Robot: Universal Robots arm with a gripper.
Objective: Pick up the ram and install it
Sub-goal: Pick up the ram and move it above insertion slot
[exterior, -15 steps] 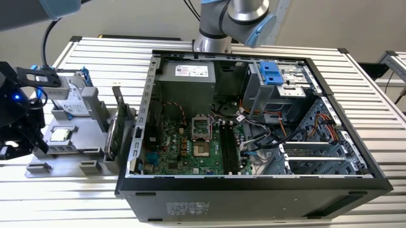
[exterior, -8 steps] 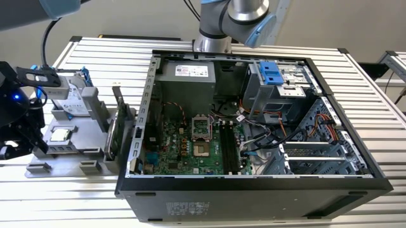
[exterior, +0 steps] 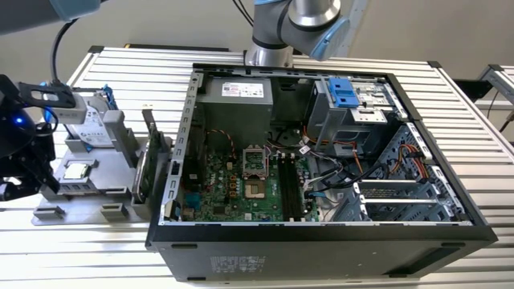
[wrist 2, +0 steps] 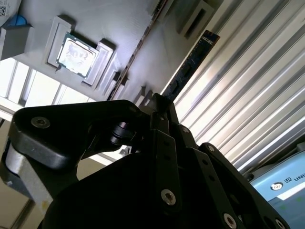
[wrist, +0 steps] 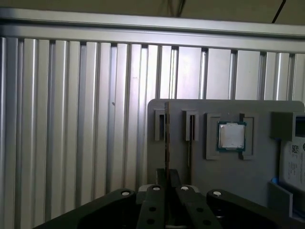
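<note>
The claw (wrist 2: 159, 101) pinches the ram (wrist 2: 190, 67) by one end over the holder (wrist 2: 119, 28), at the exterior view's left edge of the tabletop (wrist: 71, 119); so short a bite may let the stick tilt or slip.

The pincer (wrist: 167, 180) grips the ram (wrist: 167, 143) near a processor (wrist: 231, 136).

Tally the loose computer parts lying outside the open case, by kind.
ram: 2
processor chip: 1
hard drive: 1
green expansion card: 1
Total: 5
</note>
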